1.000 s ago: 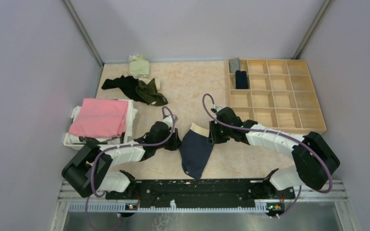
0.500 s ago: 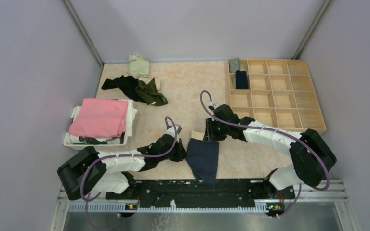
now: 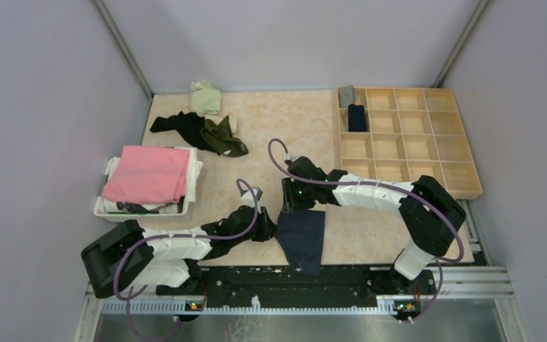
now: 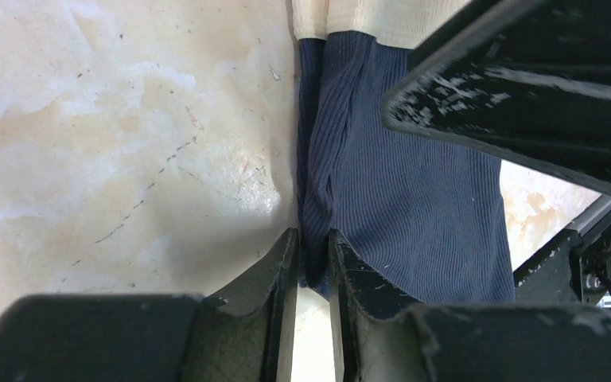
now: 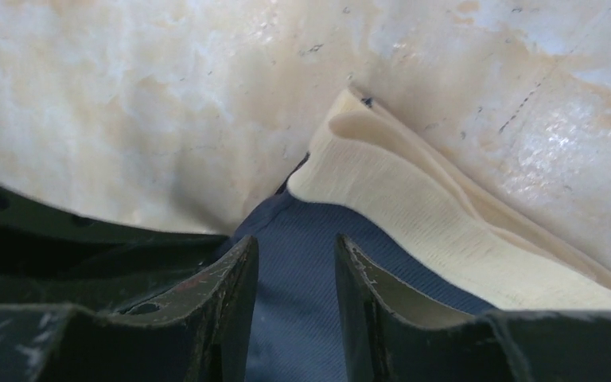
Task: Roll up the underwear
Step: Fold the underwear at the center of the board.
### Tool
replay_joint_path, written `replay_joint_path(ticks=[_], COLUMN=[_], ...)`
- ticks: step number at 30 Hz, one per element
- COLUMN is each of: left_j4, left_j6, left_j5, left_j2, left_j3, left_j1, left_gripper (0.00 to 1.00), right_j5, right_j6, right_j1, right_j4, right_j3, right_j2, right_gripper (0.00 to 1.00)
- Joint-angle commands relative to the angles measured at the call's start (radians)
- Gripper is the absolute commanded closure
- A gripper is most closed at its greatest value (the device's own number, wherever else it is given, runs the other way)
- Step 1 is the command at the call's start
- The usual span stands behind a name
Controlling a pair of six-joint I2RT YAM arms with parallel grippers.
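Note:
The navy underwear (image 3: 303, 239) with a beige waistband (image 5: 414, 191) lies flat at the near middle of the table, its lower end reaching the near edge. My left gripper (image 3: 267, 226) is at the cloth's left edge, and in the left wrist view it (image 4: 312, 239) is shut on that navy edge (image 4: 398, 183). My right gripper (image 3: 290, 203) sits over the waistband end. In the right wrist view its jaws (image 5: 296, 243) stand narrowly apart over flat navy fabric, with the folded waistband just ahead. More underwear, black (image 3: 174, 125) and olive green (image 3: 224, 137), lies piled at the back left.
A folded pink cloth (image 3: 148, 173) lies on a white basket (image 3: 107, 206) at the left. A wooden compartment tray (image 3: 406, 139) stands at the back right with a grey roll (image 3: 346, 95) and a navy roll (image 3: 357, 117) in it. A pale green cloth (image 3: 205, 96) lies at the back.
The underwear was drawn toward the near edge. My left gripper moved nearer and right with its edge. My right gripper slid left over the waistband, which now hides under it.

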Motion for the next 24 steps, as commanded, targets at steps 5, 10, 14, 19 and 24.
replay_joint_path(ticks=[5, 10, 14, 19, 24], left_j4=[0.013, 0.028, 0.036, 0.043, 0.046], left_j6=[-0.015, -0.010, -0.011, -0.012, -0.017], left_j5=[-0.018, -0.004, 0.000, 0.005, 0.002], left_j2=[-0.043, -0.041, -0.044, -0.046, -0.056], left_j3=[-0.070, -0.092, -0.108, -0.118, -0.127], left_j1=[-0.007, -0.008, -0.010, -0.013, -0.018], left_gripper=[0.69, 0.67, 0.64, 0.57, 0.52], right_j5=[0.064, 0.076, 0.094, 0.129, 0.148], right_j6=[0.018, 0.004, -0.009, -0.022, -0.035], right_j1=[0.009, 0.010, 0.010, 0.010, 0.010], right_j4=[-0.027, -0.061, -0.091, -0.149, -0.217], right_j3=[0.131, 0.174, 0.195, 0.228, 0.301], right_j2=[0.123, 0.195, 0.236, 0.230, 0.187], right_gripper=[0.60, 0.60, 0.59, 0.58, 0.56])
